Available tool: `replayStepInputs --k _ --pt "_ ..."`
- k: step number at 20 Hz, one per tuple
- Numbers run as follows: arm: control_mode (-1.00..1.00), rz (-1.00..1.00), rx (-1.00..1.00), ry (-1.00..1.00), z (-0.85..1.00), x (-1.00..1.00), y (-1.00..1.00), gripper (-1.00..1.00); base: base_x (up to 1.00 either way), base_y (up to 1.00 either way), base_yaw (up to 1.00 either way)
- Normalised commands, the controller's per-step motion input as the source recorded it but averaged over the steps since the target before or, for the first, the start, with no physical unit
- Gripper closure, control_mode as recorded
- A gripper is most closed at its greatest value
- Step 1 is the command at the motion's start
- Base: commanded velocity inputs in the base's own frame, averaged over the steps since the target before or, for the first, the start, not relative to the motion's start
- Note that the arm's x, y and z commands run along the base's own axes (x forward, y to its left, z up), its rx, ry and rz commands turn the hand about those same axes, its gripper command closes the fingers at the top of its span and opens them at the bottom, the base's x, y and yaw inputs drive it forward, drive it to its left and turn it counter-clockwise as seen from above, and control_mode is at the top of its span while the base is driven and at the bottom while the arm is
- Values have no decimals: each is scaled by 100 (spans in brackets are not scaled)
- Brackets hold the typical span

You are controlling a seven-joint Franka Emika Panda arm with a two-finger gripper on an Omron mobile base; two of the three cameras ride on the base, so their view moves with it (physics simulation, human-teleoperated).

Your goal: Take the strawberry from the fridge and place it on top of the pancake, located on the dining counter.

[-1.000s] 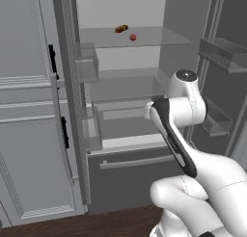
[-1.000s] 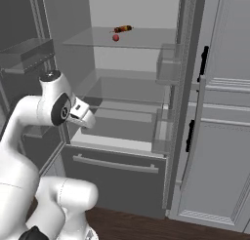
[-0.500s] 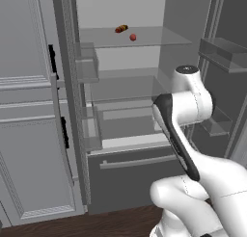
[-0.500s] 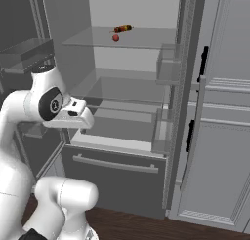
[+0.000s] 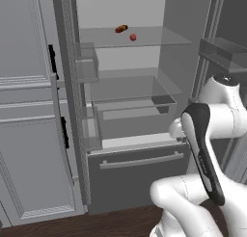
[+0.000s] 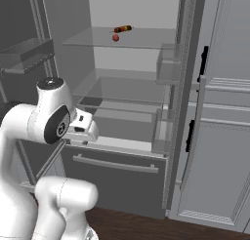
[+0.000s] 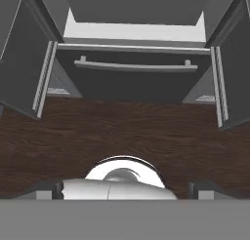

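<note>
In the left base view, panelled cupboards (image 5: 29, 111) stand at the left. The fridge (image 5: 130, 115) is open, both doors swung wide. On its top glass shelf (image 5: 144, 37) lies the strawberry (image 5: 132, 37), tiny, round, plain red, just beside an elongated dark red-and-orange item (image 5: 121, 28). The gripper (image 7: 125, 188) points at the floor, fingers spread wide, empty.

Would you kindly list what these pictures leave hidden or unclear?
- Fridge top: cut off by the upper edge in both base views.
- Elongated item behind the strawberry: too small to identify.
- Drawer contents: hidden by its closed front.
- Claw fingertips: cropped at the hand view's bottom.
</note>
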Motion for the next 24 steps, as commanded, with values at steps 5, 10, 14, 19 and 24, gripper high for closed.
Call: replayStepInputs --k 5,10,14,19,24 --pt "-100 -1 12 -16 5 -22 -1 -100 0 0 0" --pt "-100 -13 -11 -4 0 -4 0 -100 0 0 0" --pt "-100 -14 -23 0 0 0 0 -100 0 0 0" --pt "-100 -5 -8 1 0 0 0 -100 0 0 0" --pt "-100 0 0 0 0 0 0 -100 0 0 0"
